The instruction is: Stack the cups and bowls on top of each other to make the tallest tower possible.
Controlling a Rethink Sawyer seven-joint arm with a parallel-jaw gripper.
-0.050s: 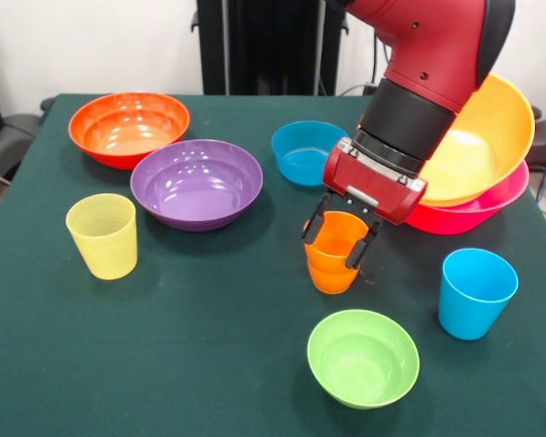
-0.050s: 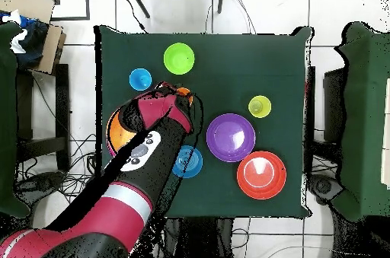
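End effector point(image 1: 341, 235) status: black fingers point(image 1: 315, 221) straddle the rim of the orange cup point(image 1: 332, 259), one on either side of its wall, open as far as I can judge. Cup bottom seems to sit on or just above the green worktop point(image 1: 209, 309); I cannot tell which. A seam partway down the cup's side hints at a second cup nested inside, but this is unconfirmed.

Layout relative to my end effector, front view:
- Tower point(image 1: 478, 168) start close behind and to the right: large yellow bowl point(image 1: 487, 137) tilted inside the hot pink bowl point(image 1: 478, 211).
- Small blue bowl point(image 1: 302, 150) just behind, to the left.
- Lime green bowl point(image 1: 362, 357) in front, near.
- Sky blue cup point(image 1: 476, 292) to the right, slightly in front.
- Purple bowl point(image 1: 197, 183) and red-orange bowl point(image 1: 127, 127) well off to the left; pale ribbed yellow cup point(image 1: 102, 235) farthest left.

Step in hand, my reading: grasp on the orange cup, either about to close for pickup or just released.

Next move, if picking up: close the fingers, lift straight until clear of the lime green bowl's rim, then carry to the bowl pile. The tilted yellow bowl is a poor seat; a cup placed there will likely slide. Medium bowls probably ought to go on first.
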